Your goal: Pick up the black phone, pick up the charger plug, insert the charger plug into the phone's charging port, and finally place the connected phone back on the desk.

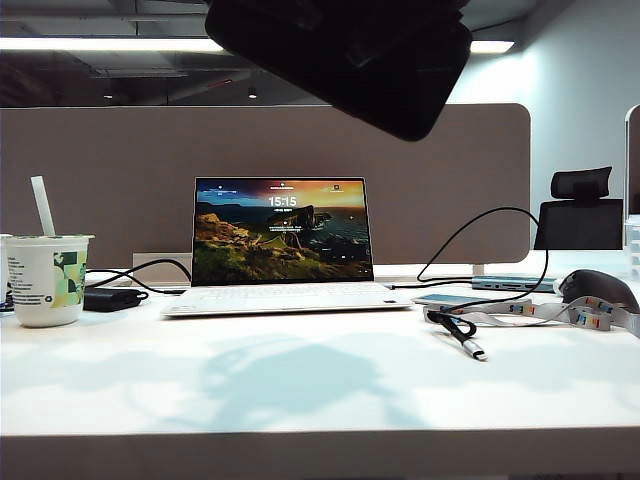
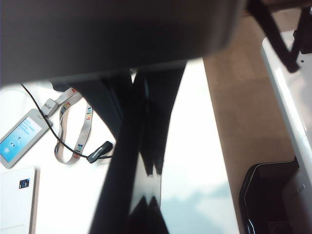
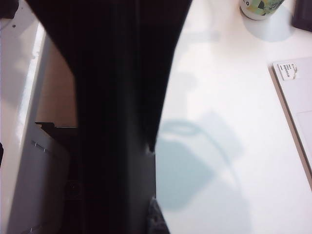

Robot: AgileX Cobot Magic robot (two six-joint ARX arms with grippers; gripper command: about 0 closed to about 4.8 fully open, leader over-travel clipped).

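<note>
The black phone (image 1: pixel 350 60) hangs high above the desk (image 1: pixel 300 400), at the top of the exterior view; dark gripper parts show there. In the left wrist view the phone (image 2: pixel 151 146) is a glossy dark slab seen nearly edge-on, and my left gripper (image 2: pixel 146 210) is shut on it. The right wrist view is half filled by the phone (image 3: pixel 112 122). My right gripper (image 3: pixel 146 220) is shut on it, one fingertip (image 3: pixel 157 214) lying against its side. The charger plug (image 1: pixel 472 347) lies on the desk at the right with its black cable; its black end (image 2: pixel 100 151) shows beside the lanyard.
An open laptop (image 1: pixel 285 245) stands mid-desk before a grey-brown divider (image 1: pixel 100 170). A paper cup (image 1: pixel 47 278) and a power brick (image 1: pixel 110 298) sit at the left. A pale card with a colourful lanyard (image 1: pixel 455 300) and a dark rounded object (image 1: pixel 600 290) lie at the right.
</note>
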